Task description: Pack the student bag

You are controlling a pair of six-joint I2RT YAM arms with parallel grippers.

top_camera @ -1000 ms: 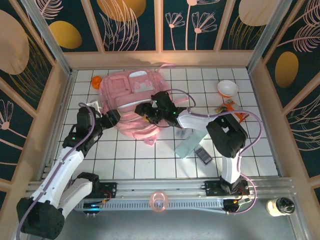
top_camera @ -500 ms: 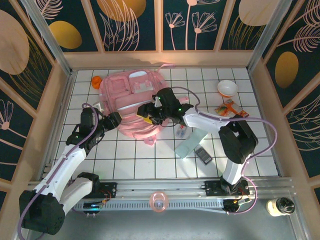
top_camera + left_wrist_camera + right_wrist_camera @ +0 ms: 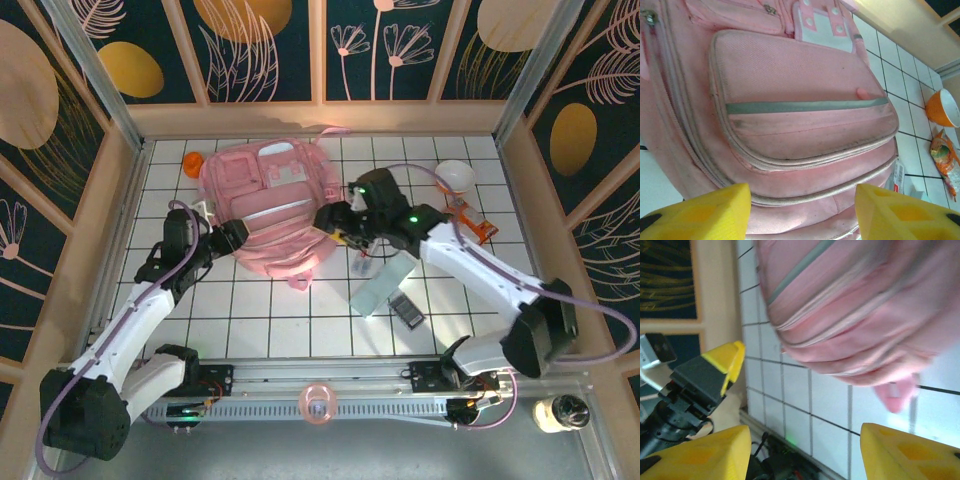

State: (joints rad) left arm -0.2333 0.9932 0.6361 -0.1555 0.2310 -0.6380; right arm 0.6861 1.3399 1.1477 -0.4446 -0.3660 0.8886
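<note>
The student bag (image 3: 265, 205) is a big pink backpack lying flat at the back left of the tiled table, front pockets up. My left gripper (image 3: 232, 235) sits at its near left edge, open. In the left wrist view the bag (image 3: 800, 115) spreads across the frame, its lower seam lying beyond the gap of the left gripper (image 3: 802, 215). My right gripper (image 3: 335, 222) hovers open at the bag's right edge. In the right wrist view the bag (image 3: 865, 315) is blurred at the upper right, and bare tiles lie in the gap of the right gripper (image 3: 805, 455).
An orange object (image 3: 193, 162) lies by the bag's back left corner. Right of the bag are a white bowl (image 3: 455, 177), an orange snack packet (image 3: 470, 220), a pale flat book (image 3: 378, 285) and a dark small device (image 3: 405, 310). Wooden walls enclose the table.
My right arm has swung right, carrying its open gripper from over the bag's near middle to the bag's right edge. The left arm has barely moved.
</note>
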